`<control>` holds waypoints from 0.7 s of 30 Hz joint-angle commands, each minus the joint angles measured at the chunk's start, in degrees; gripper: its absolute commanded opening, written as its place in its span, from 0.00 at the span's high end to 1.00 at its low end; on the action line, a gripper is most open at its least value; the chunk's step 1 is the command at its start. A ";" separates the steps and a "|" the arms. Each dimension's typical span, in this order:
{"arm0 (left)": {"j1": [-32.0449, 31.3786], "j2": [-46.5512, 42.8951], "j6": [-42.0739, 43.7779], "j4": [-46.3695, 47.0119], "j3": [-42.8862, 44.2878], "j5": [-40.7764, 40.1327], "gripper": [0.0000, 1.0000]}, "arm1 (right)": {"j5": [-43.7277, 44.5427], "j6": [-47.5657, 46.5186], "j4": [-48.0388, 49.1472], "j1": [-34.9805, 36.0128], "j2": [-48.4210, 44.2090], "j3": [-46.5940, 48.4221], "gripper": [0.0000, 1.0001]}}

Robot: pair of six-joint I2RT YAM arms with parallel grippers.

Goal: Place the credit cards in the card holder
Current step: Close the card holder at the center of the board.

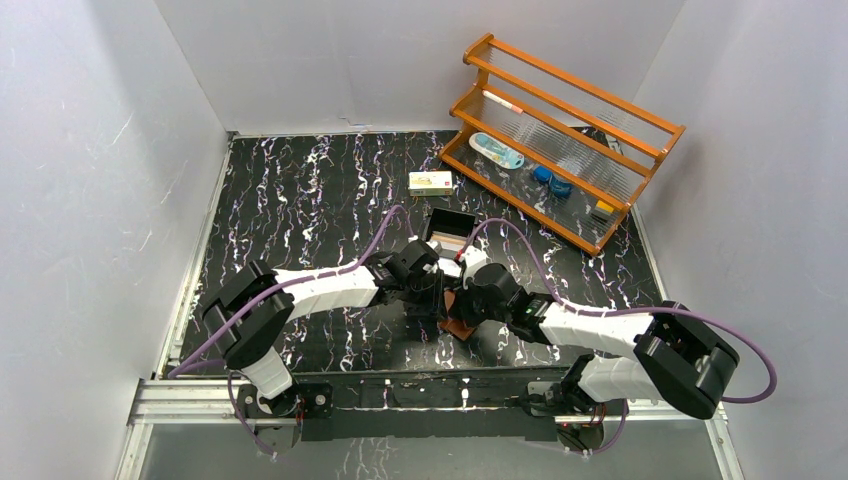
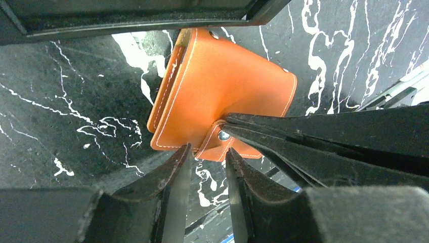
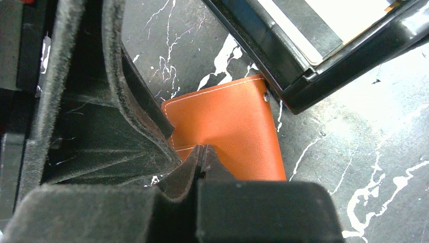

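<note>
The card holder (image 2: 222,86), an orange-brown wallet, lies folded shut on the black marbled table; it also shows under both wrists from above (image 1: 458,326). My left gripper (image 2: 207,151) stands open at its near edge, one fingertip on either side of the snap tab (image 2: 218,147), holding nothing. My right gripper (image 3: 202,148) is shut, and its tips rest on the holder (image 3: 227,121) by the snap. Pale credit cards (image 3: 349,12) lie in the black tray (image 3: 298,86), which touches the holder's far corner.
The black tray (image 1: 452,226) sits just beyond the two grippers. A white-and-yellow carton (image 1: 430,181) lies further back. A wooden rack (image 1: 565,140) holding small items stands at the back right. White walls enclose the table on three sides.
</note>
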 commanded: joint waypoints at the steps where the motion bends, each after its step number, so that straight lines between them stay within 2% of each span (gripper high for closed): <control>1: -0.35 0.33 1.10 0.81 2.00 0.74 0.70 | 0.88 0.19 1.79 -0.46 -0.88 -1.04 1.00; 6: -0.36 -0.57 1.11 0.98 2.05 -0.20 0.71 | -0.10 1.41 0.84 -0.49 -3.64 -0.17 1.00; 11: -0.34 -0.39 1.99 0.51 2.29 -2.23 0.76 | 1.11 1.76 -0.72 -0.54 -5.51 0.21 1.00; 21: -0.43 2.40 3.21 -1.01 3.03 -3.05 0.76 | 1.52 2.02 0.18 -1.06 -5.06 -1.92 1.00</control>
